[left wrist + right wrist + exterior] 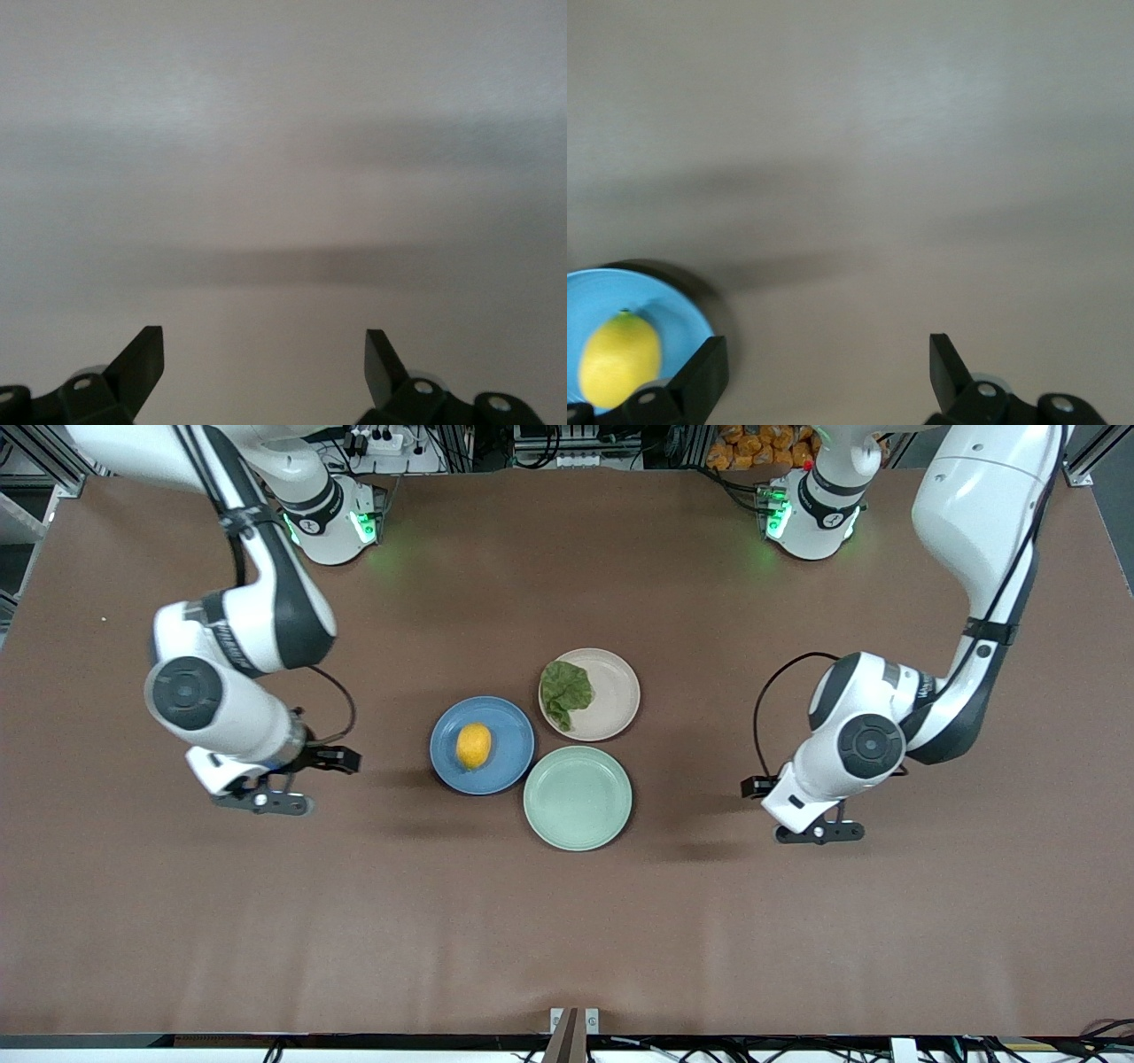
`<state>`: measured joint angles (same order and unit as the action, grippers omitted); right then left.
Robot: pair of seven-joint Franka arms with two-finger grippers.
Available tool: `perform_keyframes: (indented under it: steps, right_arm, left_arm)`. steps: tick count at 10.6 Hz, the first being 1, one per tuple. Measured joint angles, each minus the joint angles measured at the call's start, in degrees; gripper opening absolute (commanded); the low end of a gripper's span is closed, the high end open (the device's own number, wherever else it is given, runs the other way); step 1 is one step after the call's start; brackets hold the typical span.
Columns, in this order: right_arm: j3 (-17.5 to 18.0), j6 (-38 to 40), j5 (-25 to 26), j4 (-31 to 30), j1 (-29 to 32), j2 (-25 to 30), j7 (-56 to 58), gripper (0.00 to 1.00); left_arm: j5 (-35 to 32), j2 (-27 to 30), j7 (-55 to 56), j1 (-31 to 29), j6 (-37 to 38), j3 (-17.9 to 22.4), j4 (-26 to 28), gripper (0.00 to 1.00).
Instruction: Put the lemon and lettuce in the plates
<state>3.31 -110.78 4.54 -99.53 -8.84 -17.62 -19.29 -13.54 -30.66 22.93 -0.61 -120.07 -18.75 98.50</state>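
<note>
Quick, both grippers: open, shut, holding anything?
Left gripper: open, empty, over bare table toward the left arm's end.
Right gripper: open, empty, beside the round blue plate holding the small yellow lemon.

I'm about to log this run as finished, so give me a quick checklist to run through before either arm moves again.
1. Lemon lies in the blue plate: ok.
2. Lettuce lies in the beige-pink plate, toward the rim beside the blue plate: ok.
3. Mint-green plate holds nothing: ok.
4. Left gripper open, holding nothing, over bare table toward the left arm's end: ok.
5. Right gripper open, holding nothing, over bare table beside the blue plate, toward the right arm's end: ok.
6. Whether the lettuce's edge overhangs the rim: cannot tell.
</note>
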Motion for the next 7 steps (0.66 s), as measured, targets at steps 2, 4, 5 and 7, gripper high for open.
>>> perform_keyframes:
  steps: [2, 4, 5, 7]
  right_arm:
    - [-3.2, 3.3, -0.2, 0.2, 0.3, 2.7, 5.9, 1.0]
    - [-5.8, 6.5, -0.2, 1.2, 0.6, 4.8, 10.2, 1.0]
    - [-6.7, 7.9, -0.3, 1.7, 1.0, 5.9, 12.2, 1.0]
    - [-7.5, 10.1, -0.3, 2.4, 2.4, 8.1, 14.2, 1.0]
  left_arm:
    - [4.7, 4.4, -6.7, 1.4, 0.1, 4.7, 5.3, 1.0]
    - [10.7, 10.8, -12.1, 3.2, -0.4, 8.6, 11.5, 1.0]
    - [12.3, 14.7, -13.2, 4.3, -0.4, 10.1, 14.1, 1.0]
    - [12.8, 21.5, -13.2, 5.2, -0.3, 10.8, 16.6, 1.0]
